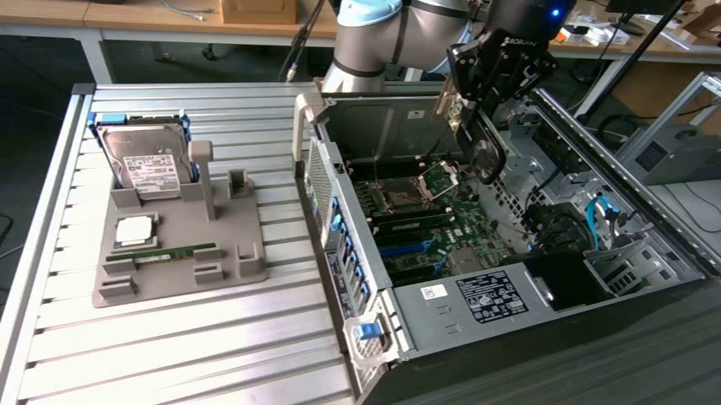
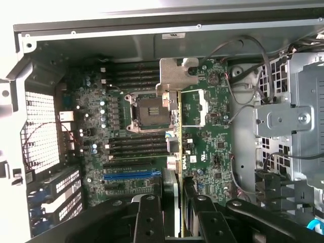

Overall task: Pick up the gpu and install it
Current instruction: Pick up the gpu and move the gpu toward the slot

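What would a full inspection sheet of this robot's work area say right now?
Surface: ribbed metal table, bearing a grey holder tray and an open computer case.
Job's things: gpu held on edge above the case's motherboard, not yet in a slot.
Clutter: hard drive, processor chip and RAM stick sit in the tray.
Fingers: shut on the gpu.
Cables: blue cable and thin wires inside the case.
Surroundings: wooden benches and a cardboard box behind the table.
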Controlling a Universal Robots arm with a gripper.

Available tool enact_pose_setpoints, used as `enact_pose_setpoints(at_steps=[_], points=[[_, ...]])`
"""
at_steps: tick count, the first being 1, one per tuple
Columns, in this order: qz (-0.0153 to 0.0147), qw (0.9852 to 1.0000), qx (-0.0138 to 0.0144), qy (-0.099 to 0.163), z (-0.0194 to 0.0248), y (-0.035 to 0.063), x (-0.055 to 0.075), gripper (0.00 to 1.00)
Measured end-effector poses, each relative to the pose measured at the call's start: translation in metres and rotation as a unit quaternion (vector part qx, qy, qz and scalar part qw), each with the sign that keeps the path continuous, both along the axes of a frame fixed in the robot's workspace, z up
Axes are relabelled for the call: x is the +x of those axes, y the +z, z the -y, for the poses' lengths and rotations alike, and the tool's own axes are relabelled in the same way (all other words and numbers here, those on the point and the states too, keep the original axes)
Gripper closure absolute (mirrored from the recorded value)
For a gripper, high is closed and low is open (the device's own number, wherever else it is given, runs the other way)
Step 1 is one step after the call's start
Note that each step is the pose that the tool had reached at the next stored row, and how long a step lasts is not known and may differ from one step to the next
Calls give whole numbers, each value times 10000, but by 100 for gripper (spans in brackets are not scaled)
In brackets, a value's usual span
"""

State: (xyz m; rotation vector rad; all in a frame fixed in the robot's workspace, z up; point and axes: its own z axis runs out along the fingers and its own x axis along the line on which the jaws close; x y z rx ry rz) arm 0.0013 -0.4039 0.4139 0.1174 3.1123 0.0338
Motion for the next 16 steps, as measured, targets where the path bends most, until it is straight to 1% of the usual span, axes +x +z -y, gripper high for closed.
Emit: enact_pose_setpoints(at_steps=[16], points=[[0,10000,-21,0,0,-38,103,73]])
